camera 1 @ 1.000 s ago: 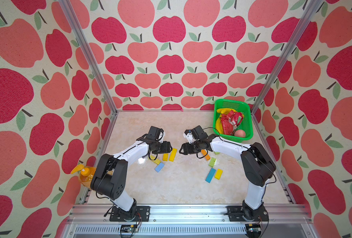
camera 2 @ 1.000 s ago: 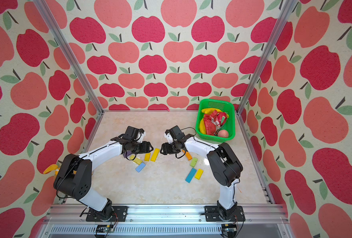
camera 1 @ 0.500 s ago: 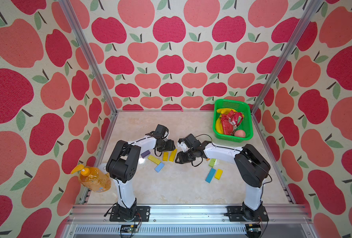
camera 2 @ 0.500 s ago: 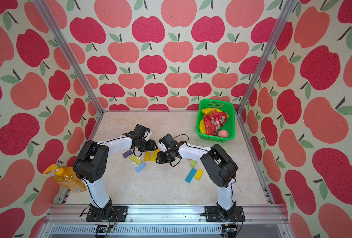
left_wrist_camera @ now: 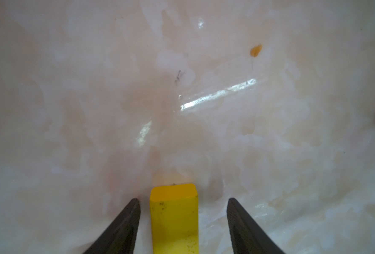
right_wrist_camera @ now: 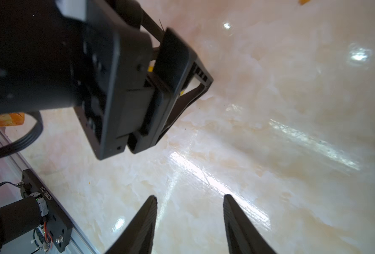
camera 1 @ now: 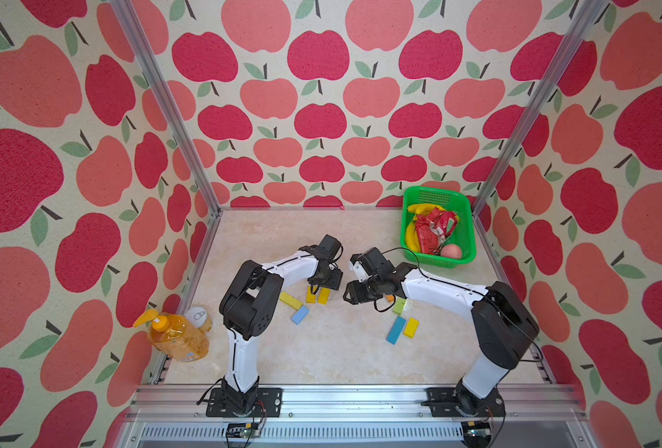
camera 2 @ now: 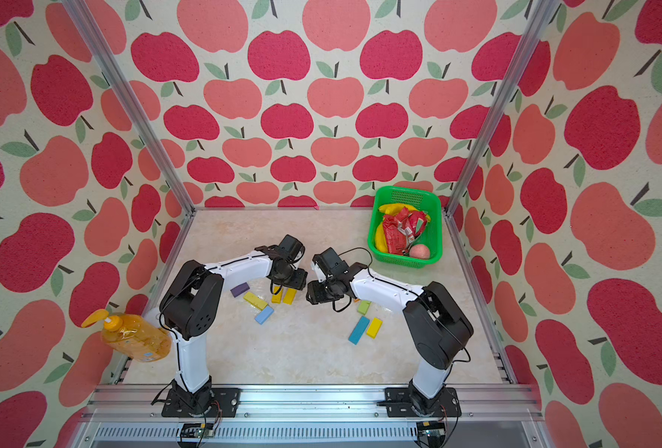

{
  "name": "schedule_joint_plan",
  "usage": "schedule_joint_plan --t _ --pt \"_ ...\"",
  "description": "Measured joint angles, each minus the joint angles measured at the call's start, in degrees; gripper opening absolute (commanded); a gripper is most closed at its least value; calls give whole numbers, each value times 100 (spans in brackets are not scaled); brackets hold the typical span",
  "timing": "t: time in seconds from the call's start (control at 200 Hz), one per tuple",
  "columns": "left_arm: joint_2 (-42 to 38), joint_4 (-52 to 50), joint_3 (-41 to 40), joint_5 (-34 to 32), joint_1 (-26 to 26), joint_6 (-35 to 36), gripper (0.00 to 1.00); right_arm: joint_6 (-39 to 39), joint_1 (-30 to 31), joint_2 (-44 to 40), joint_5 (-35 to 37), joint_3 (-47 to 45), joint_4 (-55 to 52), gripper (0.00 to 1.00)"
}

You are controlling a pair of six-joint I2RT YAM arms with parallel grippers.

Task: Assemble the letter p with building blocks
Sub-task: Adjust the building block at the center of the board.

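The left gripper (left_wrist_camera: 183,199) stands with its jaws apart astride a yellow block (left_wrist_camera: 174,217), a gap on either side and nothing clamped. A second ago it hung nearer its own side, so it has now lined up on a pick. The right gripper (right_wrist_camera: 189,196), also apart and empty, has stayed about in place over bare table (right_wrist_camera: 292,132). The building blocks (camera 1: 299,315) have not shifted: in both top views they lie in two loose clusters below the arms. The letter p looks unstarted, and closing on the yellow piece seems the next move.
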Motion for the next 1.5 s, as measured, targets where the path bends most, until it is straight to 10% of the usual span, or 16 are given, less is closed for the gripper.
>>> schedule_joint_plan --t 0.28,0.38,1.105,1.501 --pt "188 -435 269 -240 -11 149 30 -63 -385 -299 35 -345 -26 53" --pt "225 -483 348 -87 46 61 0 -87 -387 -293 33 -348 -35 53" --pt "1318 -2251 2288 1040 990 -3976 0 -328 -907 887 -157 721 74 55" --pt "505 -1086 870 1268 824 -6607 0 -348 -1012 966 -437 909 101 58"
